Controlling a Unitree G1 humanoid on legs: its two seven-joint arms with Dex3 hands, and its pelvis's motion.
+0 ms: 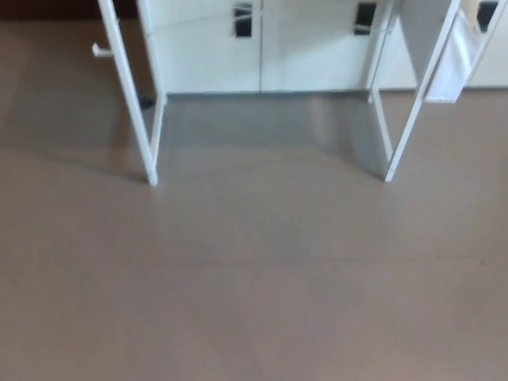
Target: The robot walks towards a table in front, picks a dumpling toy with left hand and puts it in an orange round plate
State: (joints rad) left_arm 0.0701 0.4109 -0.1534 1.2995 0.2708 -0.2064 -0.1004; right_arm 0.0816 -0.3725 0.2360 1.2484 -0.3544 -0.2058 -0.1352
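Observation:
Only the white legs of a table show in the head view: the front left leg [131,95] and the front right leg [417,99] slant down to the brown floor [254,294]. The tabletop lies above the picture's top edge, so no dumpling toy and no orange plate can be seen. Neither of my hands shows.
White cabinets [262,44] with dark handles stand behind the table against the far wall. The table's rear legs [159,119] meet the floor near the cabinets. A grey shadow [270,119] lies on the floor under the table.

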